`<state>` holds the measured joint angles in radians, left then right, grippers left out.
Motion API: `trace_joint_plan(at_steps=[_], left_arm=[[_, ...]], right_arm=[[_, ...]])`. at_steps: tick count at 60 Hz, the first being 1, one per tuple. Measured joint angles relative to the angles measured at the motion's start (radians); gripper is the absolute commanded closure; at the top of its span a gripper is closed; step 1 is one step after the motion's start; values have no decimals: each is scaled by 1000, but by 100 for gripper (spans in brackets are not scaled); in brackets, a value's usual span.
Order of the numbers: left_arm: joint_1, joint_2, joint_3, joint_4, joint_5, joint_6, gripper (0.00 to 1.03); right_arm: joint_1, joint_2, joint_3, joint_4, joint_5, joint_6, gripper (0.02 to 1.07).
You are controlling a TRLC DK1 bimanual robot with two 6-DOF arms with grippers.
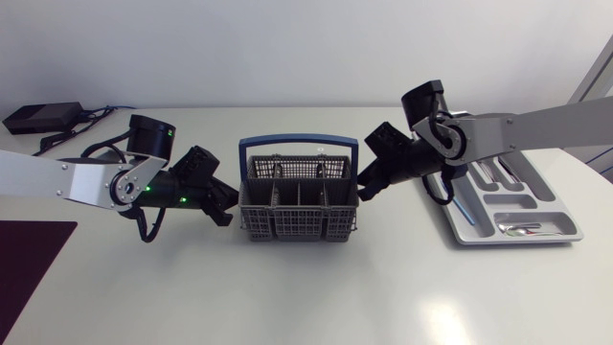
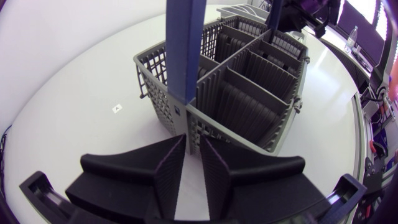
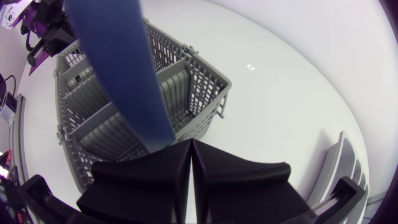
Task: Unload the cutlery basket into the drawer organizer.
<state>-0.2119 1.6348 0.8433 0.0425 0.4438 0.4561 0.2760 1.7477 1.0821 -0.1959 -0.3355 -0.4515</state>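
Centre frame: cutlery basket, seemingly emptied; far right: drawer organizer with cutlery inside; flanking basket: left gripper, right gripper, both pinched closed, nothing held; probably finished.

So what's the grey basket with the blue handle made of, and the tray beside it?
The basket looks like matte grey plastic, going by its thin moulded grid walls and ribbed dividers. Its handle seems to be smooth blue plastic, shaped as one flat band. The drawer organizer is probably light grey plastic too, with a slight sheen and rounded moulded compartments.
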Motion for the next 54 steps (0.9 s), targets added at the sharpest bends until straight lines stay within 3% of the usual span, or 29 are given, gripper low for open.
trace_joint_plan(at_steps=[20, 54], left_arm=[[0, -29, 0, 0, -3, 0, 82], [-5, -35, 1, -23, -27, -4, 82]], right_arm=[[25, -98, -117, 11, 0, 11, 100], [72, -90, -59, 13, 82, 63, 100]])
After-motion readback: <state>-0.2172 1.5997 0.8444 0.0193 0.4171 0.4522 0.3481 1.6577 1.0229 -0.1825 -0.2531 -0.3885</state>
